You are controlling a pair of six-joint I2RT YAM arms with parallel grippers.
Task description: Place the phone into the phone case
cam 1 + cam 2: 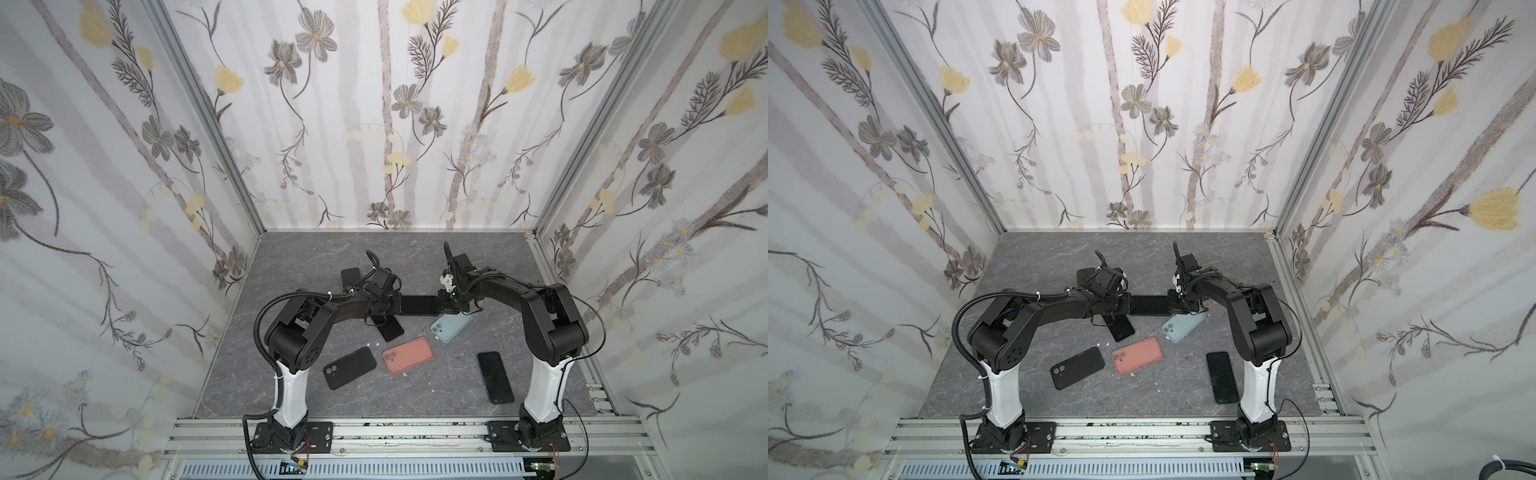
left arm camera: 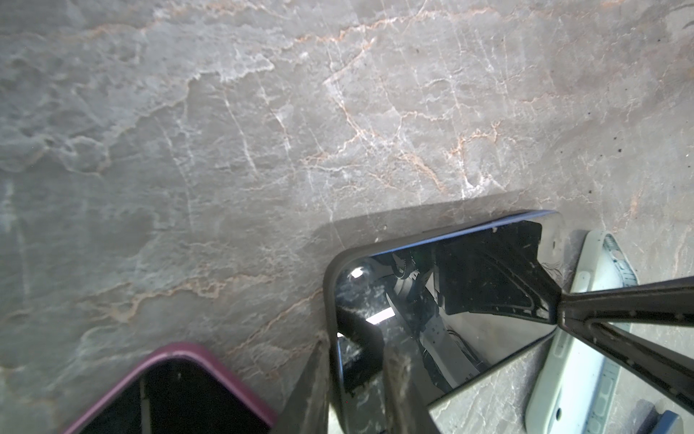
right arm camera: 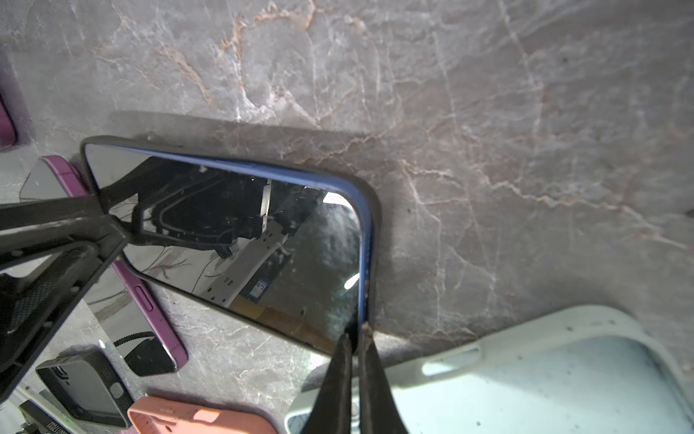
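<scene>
Left claw [image 1: 395, 306], at the phone's nine o'clock, is clamped on one end of the phone [image 1: 419, 304], which is held above the middle of the bench [image 1: 291, 257]. A dark phone case [image 3: 372, 214] already wraps its blue rim, so seating looks nearly finished. Right claw [image 3: 356, 332], at three o'clock, is pinched together on the case's edge.

Centre frame in both top views, the left arm [image 1: 340, 309] [image 1: 1059, 309] hides part of the purple-rimmed phone [image 1: 390, 330] [image 1: 1122, 328] and of a dark slab [image 1: 350, 274] [image 1: 1085, 275] behind it, phone or case I cannot tell; the right arm [image 1: 507, 289] [image 1: 1221, 286] covers a corner of the pale blue case [image 1: 451, 328] [image 1: 1183, 327] [image 3: 525, 379], cropped in the right wrist view
</scene>
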